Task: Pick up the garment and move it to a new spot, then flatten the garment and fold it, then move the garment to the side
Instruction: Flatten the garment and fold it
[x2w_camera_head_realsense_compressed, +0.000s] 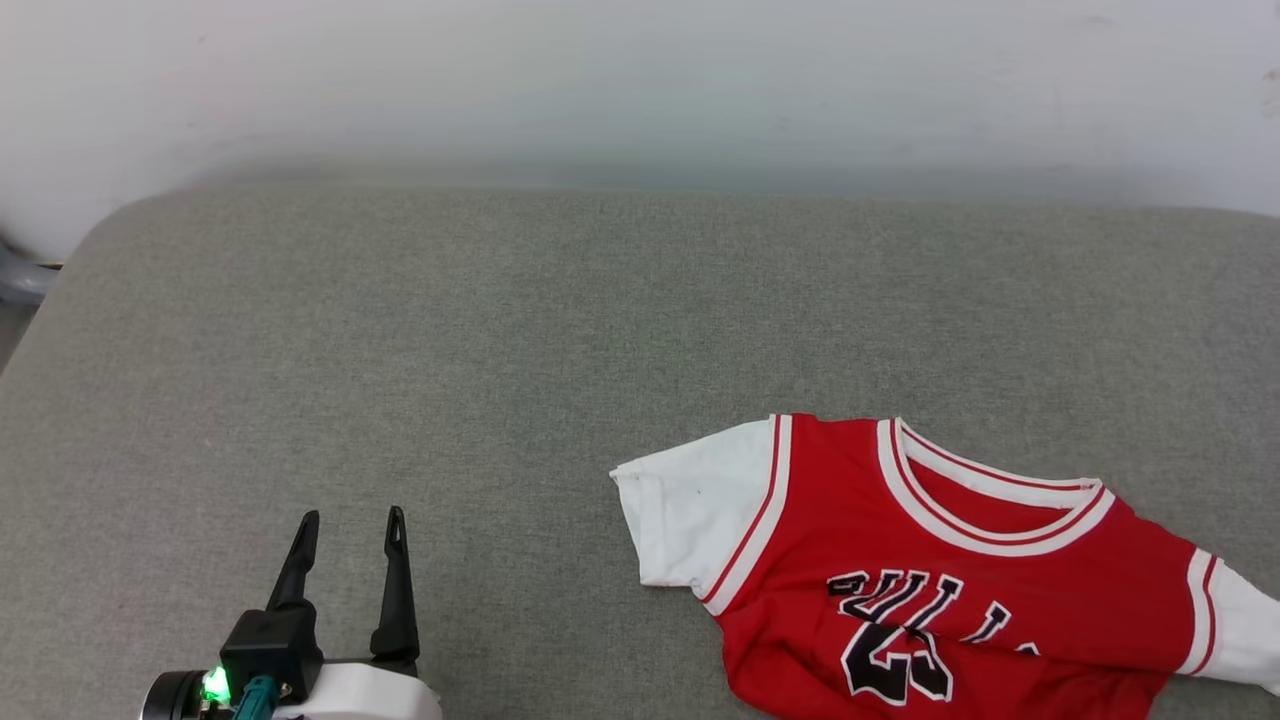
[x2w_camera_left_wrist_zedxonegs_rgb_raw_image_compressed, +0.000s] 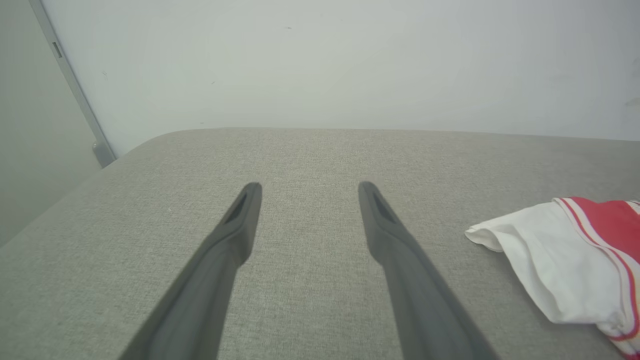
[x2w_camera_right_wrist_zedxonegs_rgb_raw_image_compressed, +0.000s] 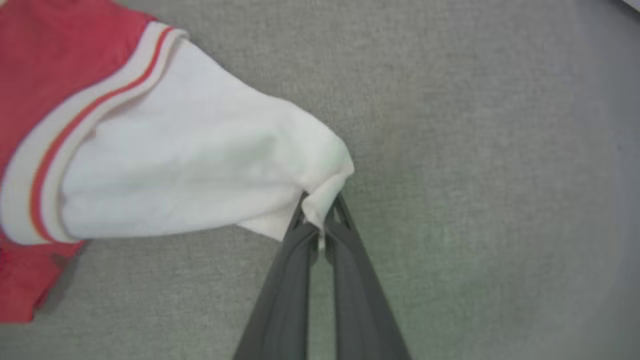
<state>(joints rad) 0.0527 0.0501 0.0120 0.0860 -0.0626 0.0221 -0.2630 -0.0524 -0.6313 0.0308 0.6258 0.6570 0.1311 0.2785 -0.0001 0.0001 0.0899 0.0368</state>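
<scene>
Grey woven upholstery (x2w_camera_head_realsense_compressed: 400, 350): one broad padded surface with a rounded far-left corner, running under both claws. The weave is fine and even, and it lies smooth around the left claw.

Left claw (x2w_camera_head_realsense_compressed: 353, 513): I have its two dark fingers spread fully wide, tips well apart, over bare fabric and gripping nothing. A green light (x2w_camera_head_realsense_compressed: 215, 685) glows on the housing behind them.

Right claw (x2w_camera_right_wrist_zedxonegs_rgb_raw_image_compressed: 321, 212): the fingers are pressed together, pinching the cuff edge of a white sleeve (x2w_camera_right_wrist_zedxonegs_rgb_raw_image_compressed: 190, 160). A small pucker of cloth stands between the tips.

Jersey T-shirt (x2w_camera_head_realsense_compressed: 900, 560): red body, white short sleeves and red-and-white striped trim at neck and armholes. The chest carries black, white-outlined lettering and a number, partly lost in a fold. It lies chest-up on the upholstery, well to the right of the left claw, with its nearer sleeve pointing toward that claw. The opposite sleeve ends in the right claw. Its lower part runs off the bottom of the head view.

White wall (x2w_camera_head_realsense_compressed: 640, 80): straight ahead of the left claw, past the far edge of the pad. It is plain, with a few faint scuffs.

Grey metal strip (x2w_camera_left_wrist_zedxonegs_rgb_raw_image_compressed: 75, 90): ahead and left of the left claw, slanting down the wall to the pad's corner.
</scene>
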